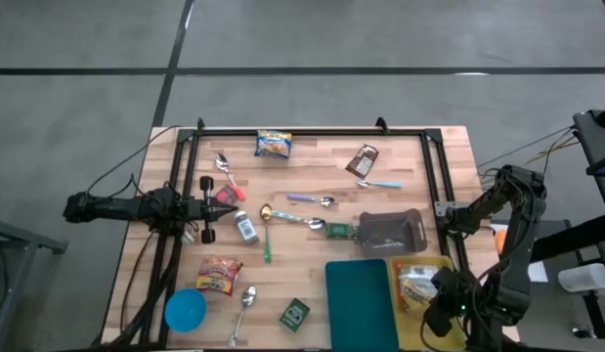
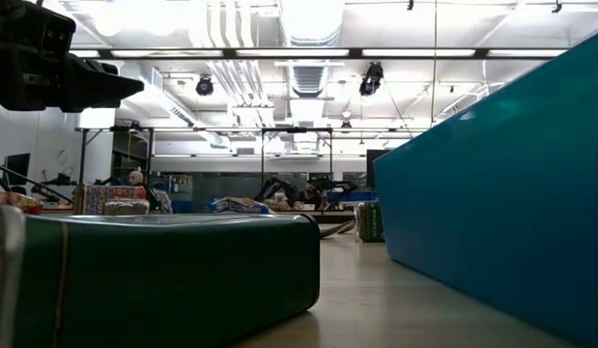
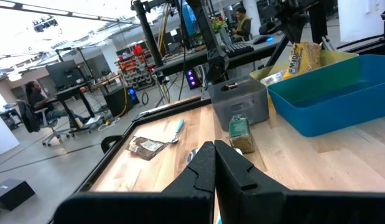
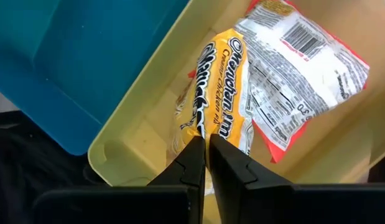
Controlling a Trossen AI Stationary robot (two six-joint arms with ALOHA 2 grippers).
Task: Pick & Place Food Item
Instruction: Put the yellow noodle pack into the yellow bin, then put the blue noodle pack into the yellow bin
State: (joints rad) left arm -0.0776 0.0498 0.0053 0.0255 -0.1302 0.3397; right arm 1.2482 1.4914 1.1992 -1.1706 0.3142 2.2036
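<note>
A: Largest first — what carries everything?

B: A wooden counter (image 1: 312,186) with a black frame along its edges. At its near edge lies a teal tray (image 1: 358,290), and beside that a yellow bin (image 1: 426,266).

A: And the arms?

B: The left arm lies level over the counter's left side; the left gripper (image 1: 227,196) has its fingers (image 3: 201,169) pressed together, holding nothing. The right arm folds back at the counter's right edge, with the right gripper (image 4: 204,158) over the yellow bin (image 4: 148,134); its fingers (image 4: 191,163) stand nearly together, their tips at the end of a yellow ramen packet (image 4: 222,93). Whether they pinch it cannot be told.

A: Where are the food items?

B: Two lie in the yellow bin — the yellow ramen packet and, partly under it, a red-and-white packet (image 4: 301,71). On the counter lie a grey container (image 1: 389,233), a blue bowl (image 1: 185,310), a yellow-and-blue snack bag (image 1: 274,144), a red snack bag (image 1: 219,275), a brown wrapper (image 1: 363,159), a green box (image 1: 294,314) and a small jar (image 1: 246,229).

A: Smallest?

B: Spoons scattered about, one with a green handle (image 1: 267,233).
</note>
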